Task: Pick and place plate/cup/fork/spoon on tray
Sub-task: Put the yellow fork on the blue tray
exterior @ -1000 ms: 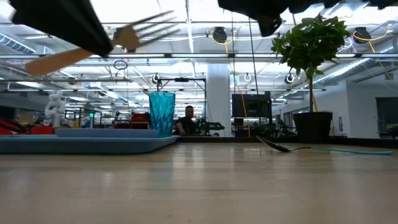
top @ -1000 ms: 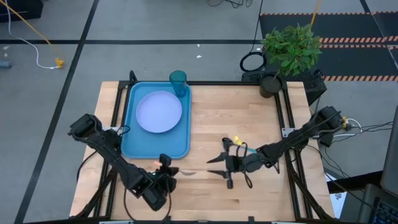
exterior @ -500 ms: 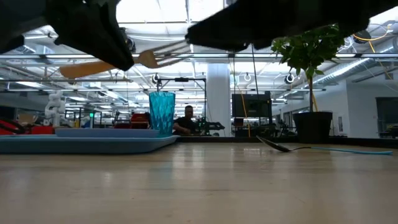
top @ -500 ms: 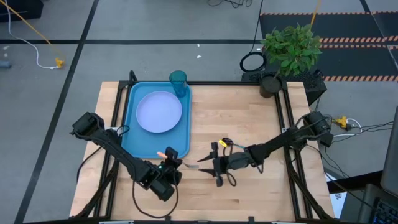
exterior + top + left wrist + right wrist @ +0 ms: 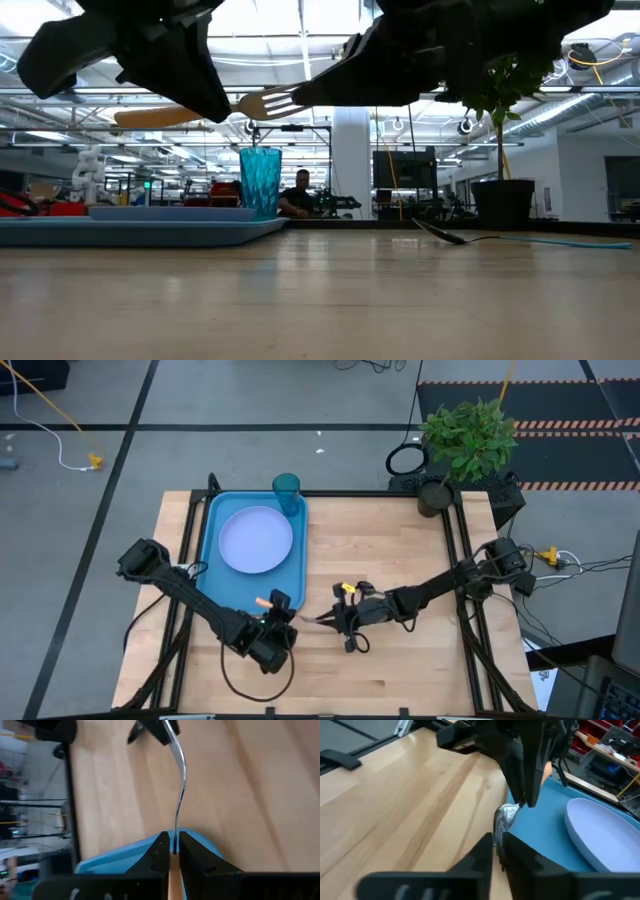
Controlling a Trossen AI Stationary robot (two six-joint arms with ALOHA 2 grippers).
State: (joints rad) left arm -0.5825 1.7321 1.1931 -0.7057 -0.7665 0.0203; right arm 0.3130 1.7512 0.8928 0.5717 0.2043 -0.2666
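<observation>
Tray [image 5: 214, 596]: bright blue, rectangular, on the left half of the table [image 5: 400, 550] in the high view; its near right corner shows in both wrist views.

Plate [image 5: 256, 540]: pale lavender-white, lying flat inside the tray's upper part; its rim is seen at the right edge of the right wrist view.

Cup [image 5: 287, 491]: translucent teal, upright in the tray's upper right corner, just beside the plate; in the low view it stands left of centre on the tray.

Fork [image 5: 215, 108]: orange handle, silver tines, held off the table and roughly level, in the upper left of the low view; in the high view it lies lower centre, just past the tray's lower right corner.

Left gripper [image 5: 277, 617]: lower centre-left of the high view; fingers [image 5: 161, 851] closed narrowly on the fork's handle.

Right gripper [image 5: 331, 621]: lower centre of the high view, facing the left one; fingers [image 5: 485, 851] nearly together, pinching the fork's tines.

Spoon [image 5: 470, 238]: dark bowl, light-blue handle, lying on the table at the right of the low view, well apart from the tray.

Potted plant [image 5: 466, 436]: upper right corner of the table
</observation>
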